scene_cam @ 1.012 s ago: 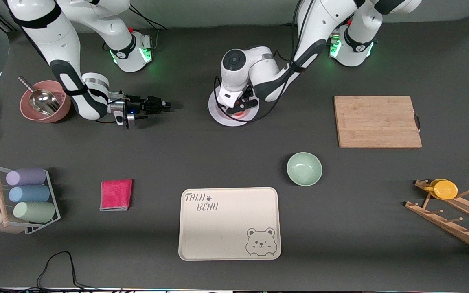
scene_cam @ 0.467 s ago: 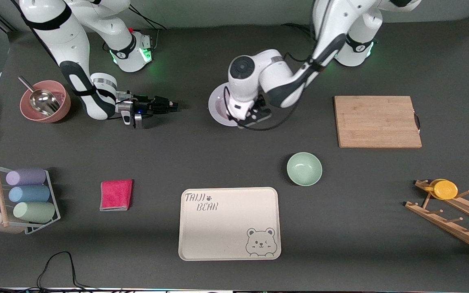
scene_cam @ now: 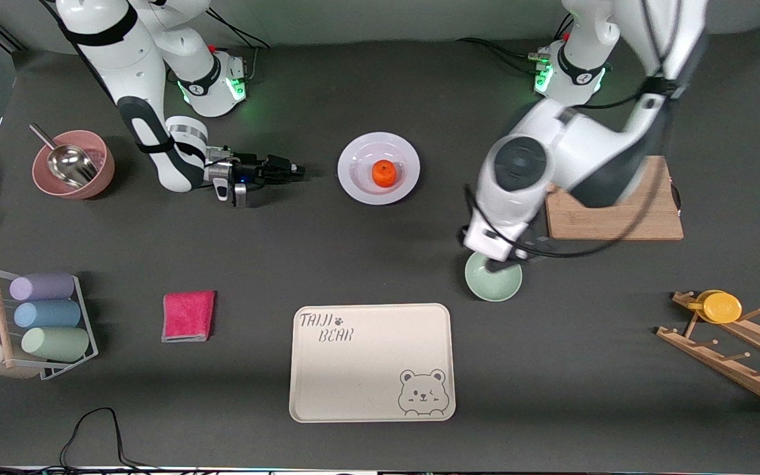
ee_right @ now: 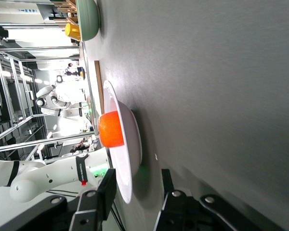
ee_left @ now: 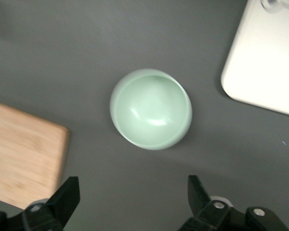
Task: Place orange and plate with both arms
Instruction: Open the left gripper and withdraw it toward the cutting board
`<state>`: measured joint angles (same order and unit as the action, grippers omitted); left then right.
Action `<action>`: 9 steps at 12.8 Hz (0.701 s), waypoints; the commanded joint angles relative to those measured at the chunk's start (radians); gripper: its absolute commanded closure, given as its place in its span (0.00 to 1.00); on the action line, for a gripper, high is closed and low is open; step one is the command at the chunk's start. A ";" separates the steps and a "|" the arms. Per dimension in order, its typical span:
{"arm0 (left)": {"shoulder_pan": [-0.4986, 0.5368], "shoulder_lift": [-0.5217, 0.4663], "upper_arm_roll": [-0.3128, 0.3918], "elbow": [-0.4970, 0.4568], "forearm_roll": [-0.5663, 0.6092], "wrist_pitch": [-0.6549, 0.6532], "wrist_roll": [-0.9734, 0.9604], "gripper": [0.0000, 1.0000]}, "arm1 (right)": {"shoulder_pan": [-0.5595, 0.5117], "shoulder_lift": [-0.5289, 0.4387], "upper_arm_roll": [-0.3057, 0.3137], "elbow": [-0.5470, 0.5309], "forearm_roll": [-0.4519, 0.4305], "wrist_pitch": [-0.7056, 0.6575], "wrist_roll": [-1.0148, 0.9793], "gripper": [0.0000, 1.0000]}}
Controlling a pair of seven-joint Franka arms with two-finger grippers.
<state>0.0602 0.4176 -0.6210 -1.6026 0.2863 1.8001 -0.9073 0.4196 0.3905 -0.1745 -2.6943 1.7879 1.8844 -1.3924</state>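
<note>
Orange (scene_cam: 384, 173) sits in the plate (scene_cam: 355, 151). Right gripper (scene_cam: 299, 172) low beside plate, fingers partly apart, empty. Left gripper (ee_left: 134, 201) over green bowl (scene_cam: 500, 285), fingers wide, hiding part of its rim.

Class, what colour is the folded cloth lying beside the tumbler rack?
The cloth is bright pink; it shows best in the front view.

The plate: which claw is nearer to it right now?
Right. The right claw sits low beside the plate, just short of its rim toward the right arm's end. The left claw is open over the green bowl, well away from the plate.
</note>
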 commanded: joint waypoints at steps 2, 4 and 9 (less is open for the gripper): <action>0.018 -0.028 0.111 0.067 -0.018 -0.126 0.229 0.00 | 0.083 0.068 0.004 0.045 0.122 -0.002 -0.054 0.55; -0.026 -0.051 0.229 0.095 -0.021 -0.182 0.353 0.00 | 0.085 0.073 0.055 0.060 0.181 -0.001 -0.054 0.55; -0.114 -0.149 0.529 0.092 -0.183 -0.240 0.583 0.00 | 0.087 0.096 0.125 0.106 0.251 0.007 -0.056 0.55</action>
<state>-0.0321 0.3167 -0.1764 -1.5044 0.1890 1.5921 -0.3977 0.4961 0.4556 -0.0543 -2.6185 2.0075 1.8861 -1.4188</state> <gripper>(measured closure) 0.000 0.551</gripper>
